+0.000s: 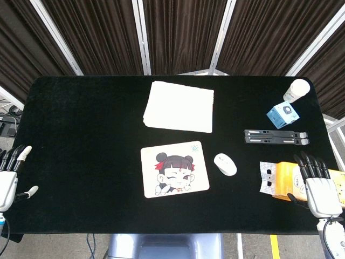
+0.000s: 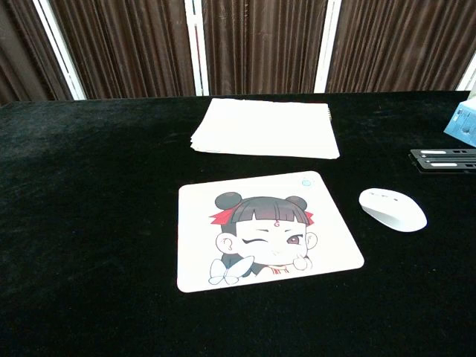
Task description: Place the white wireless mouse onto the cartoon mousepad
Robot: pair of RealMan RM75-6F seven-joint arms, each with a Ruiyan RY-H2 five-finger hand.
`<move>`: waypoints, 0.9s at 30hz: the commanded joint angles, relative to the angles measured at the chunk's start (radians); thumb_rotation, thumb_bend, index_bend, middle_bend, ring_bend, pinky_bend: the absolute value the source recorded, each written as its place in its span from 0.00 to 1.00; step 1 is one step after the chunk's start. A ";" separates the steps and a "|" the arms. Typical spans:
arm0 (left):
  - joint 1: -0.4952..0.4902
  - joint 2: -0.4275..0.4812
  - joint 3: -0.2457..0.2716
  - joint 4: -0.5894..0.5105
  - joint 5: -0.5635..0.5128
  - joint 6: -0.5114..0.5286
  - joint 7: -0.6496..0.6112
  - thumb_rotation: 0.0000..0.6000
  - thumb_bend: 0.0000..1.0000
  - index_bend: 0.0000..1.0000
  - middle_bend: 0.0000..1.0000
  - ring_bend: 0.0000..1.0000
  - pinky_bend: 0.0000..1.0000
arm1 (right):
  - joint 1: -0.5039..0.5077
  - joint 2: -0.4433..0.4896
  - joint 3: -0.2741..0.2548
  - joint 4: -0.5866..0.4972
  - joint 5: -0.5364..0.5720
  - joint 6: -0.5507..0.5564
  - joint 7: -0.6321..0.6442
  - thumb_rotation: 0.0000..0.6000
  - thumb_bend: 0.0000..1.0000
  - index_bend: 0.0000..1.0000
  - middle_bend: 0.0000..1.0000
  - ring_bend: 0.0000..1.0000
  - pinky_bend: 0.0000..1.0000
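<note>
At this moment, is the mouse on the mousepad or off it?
Off. The mouse lies on the black table just right of the mousepad, with a strip of cloth between them.

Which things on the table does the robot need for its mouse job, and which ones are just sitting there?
For the job:
white mouse, lying right of the pad
cartoon mousepad

Just lying about:
stack of white paper
blue box
white cup
black folded stand
orange packet, under the right hand
</note>
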 commanded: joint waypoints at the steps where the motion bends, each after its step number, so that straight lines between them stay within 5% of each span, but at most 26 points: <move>1: 0.000 0.000 0.000 0.000 0.000 0.000 0.000 1.00 0.00 0.00 0.00 0.00 0.00 | 0.000 0.000 0.000 0.000 -0.001 -0.001 -0.001 1.00 0.08 0.00 0.00 0.00 0.00; 27: -0.001 0.001 -0.002 -0.008 -0.011 -0.004 0.027 1.00 0.00 0.00 0.00 0.00 0.00 | 0.000 0.003 -0.001 -0.002 0.004 -0.004 0.000 1.00 0.08 0.00 0.00 0.00 0.00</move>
